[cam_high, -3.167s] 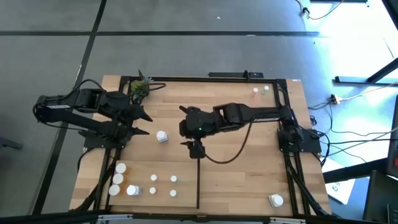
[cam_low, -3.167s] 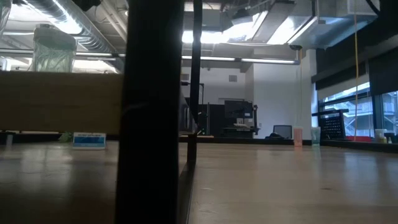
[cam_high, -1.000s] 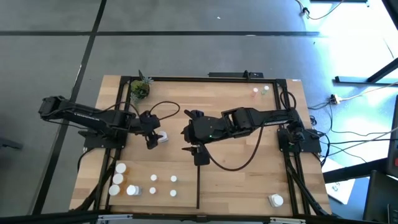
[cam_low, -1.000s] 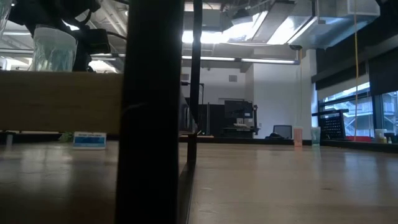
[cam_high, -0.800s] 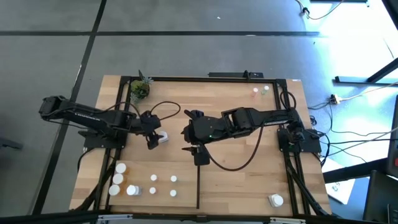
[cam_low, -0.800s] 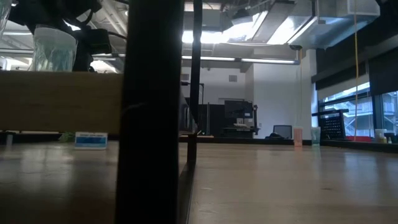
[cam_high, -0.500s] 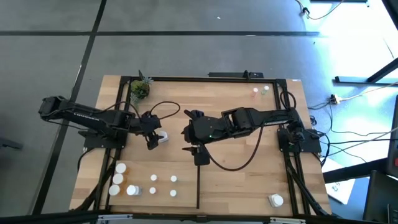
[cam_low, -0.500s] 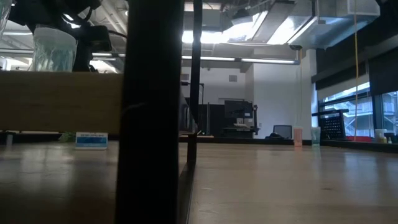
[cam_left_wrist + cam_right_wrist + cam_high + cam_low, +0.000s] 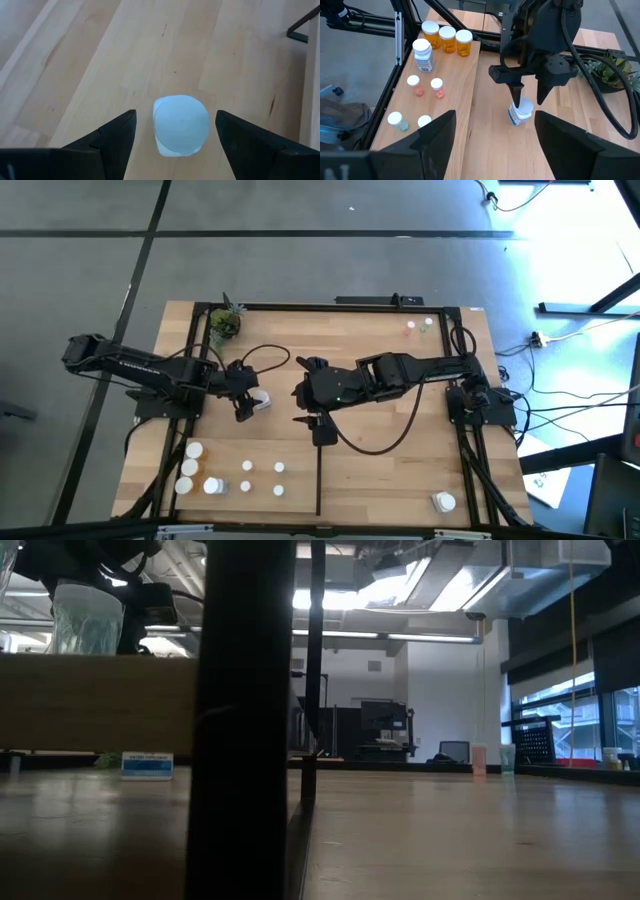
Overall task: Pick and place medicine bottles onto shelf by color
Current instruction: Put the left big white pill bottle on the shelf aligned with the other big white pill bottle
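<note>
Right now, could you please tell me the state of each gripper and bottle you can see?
Left gripper: open, fingers either side of the white bottle.
White bottle: upright, not gripped.
Right gripper: open, empty, above mid-table.
Orange bottles: upright, capped, at the table edge.

The left gripper (image 9: 250, 401) has reached out — now straddling the white bottle (image 9: 261, 400).

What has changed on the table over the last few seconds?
The left arm reached out from near the potted plant, and its left pincer now stands open over the lone white bottle, one finger on each side, not yet gripping. The right arm drew back slightly; its right pincer is open and empty. The white bottle and the bottle group at the shelf's edge stayed put.
</note>
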{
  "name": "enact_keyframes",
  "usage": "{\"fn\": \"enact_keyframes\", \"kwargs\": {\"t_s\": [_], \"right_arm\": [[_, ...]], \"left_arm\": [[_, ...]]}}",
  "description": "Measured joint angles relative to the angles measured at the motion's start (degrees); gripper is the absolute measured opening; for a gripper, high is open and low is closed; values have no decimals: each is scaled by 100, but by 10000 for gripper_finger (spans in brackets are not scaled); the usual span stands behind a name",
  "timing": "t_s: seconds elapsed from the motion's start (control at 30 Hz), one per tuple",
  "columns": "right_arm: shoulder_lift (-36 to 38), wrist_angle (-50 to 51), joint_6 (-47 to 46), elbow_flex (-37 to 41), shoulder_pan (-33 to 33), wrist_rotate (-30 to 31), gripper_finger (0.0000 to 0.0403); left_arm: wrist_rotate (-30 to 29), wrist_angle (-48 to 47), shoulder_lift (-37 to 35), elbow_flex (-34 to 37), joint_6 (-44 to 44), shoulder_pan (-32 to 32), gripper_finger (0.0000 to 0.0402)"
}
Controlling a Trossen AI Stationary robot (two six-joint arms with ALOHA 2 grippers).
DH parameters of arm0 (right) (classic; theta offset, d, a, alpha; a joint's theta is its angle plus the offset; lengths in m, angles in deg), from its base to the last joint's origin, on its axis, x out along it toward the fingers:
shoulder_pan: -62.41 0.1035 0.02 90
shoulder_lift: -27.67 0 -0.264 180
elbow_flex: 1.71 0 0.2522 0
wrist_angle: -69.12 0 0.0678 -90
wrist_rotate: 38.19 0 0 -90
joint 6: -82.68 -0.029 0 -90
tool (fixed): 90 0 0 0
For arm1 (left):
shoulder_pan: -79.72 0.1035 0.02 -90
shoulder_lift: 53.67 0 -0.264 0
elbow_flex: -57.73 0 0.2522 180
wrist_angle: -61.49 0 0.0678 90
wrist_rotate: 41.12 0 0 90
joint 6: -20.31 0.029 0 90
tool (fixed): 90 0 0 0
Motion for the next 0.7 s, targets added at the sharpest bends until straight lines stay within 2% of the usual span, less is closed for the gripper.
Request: {"fn": "enact_keyframes", "kwargs": {"t_s": [0.7], "right_arm": [[0,9,20,1,-1,4,272]], "left_arm": [[22,325,-2,404,-179,0,267]]}}
